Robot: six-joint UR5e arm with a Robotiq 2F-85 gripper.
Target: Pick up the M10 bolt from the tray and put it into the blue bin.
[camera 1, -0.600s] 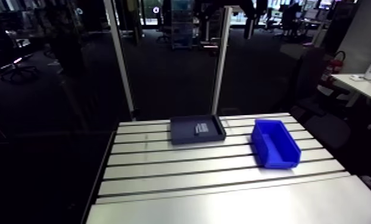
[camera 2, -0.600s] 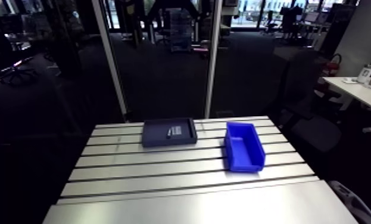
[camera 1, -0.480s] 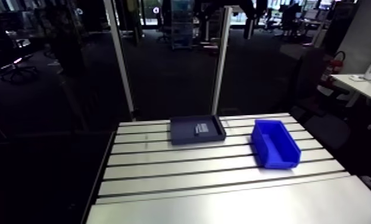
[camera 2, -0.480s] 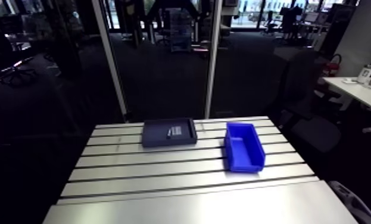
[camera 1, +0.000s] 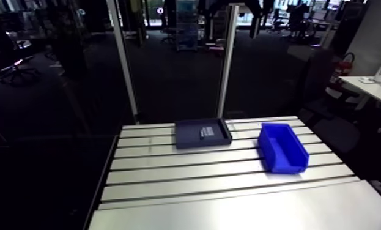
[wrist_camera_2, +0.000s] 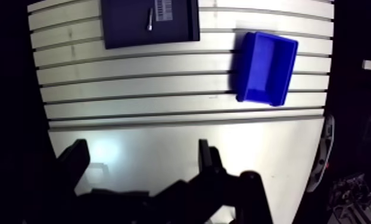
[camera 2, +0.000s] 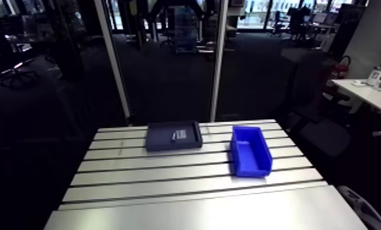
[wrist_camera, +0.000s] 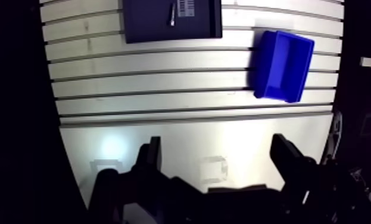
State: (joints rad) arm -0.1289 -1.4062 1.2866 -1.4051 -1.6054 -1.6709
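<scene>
Well ahead of gripper (wrist_camera: 220, 159), M10 bolt (wrist_camera: 172, 13) lies in tray (wrist_camera: 146, 27); gripper wide open, empty

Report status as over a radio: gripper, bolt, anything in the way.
Gripper open, empty, over the table's near end. M10 bolt lying in the tray, not yet picked. Blue bin empty, apart from tray. Nothing in the way.
</scene>
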